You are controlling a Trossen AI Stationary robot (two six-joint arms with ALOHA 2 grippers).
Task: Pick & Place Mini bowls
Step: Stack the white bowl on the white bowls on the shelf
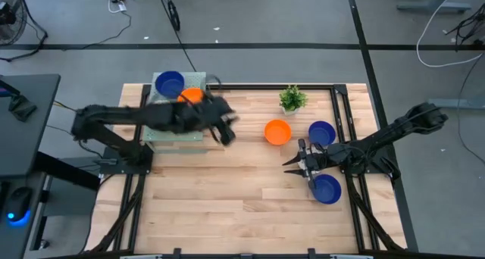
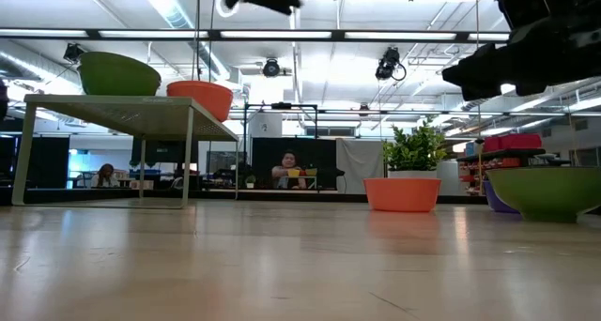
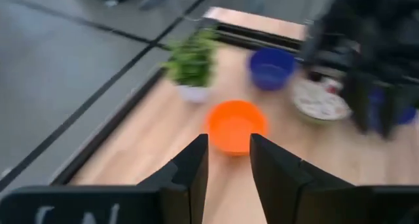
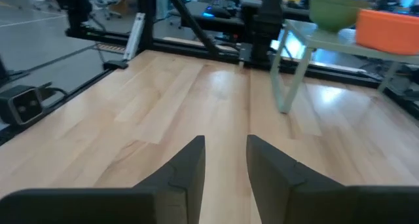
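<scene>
We can read no whole word, number, brand or sign anywhere in these views. The only lettering we find is a few pale strokes on the dark body of the left gripper (image 3: 226, 160), just behind its two fingers (image 3: 193, 168), and they are cut off at the edge so we cannot make them out. The small dark box (image 4: 25, 105) at the table's edge off to one side of the right gripper's fingers (image 4: 190, 164) bears no marking that we can read.
</scene>
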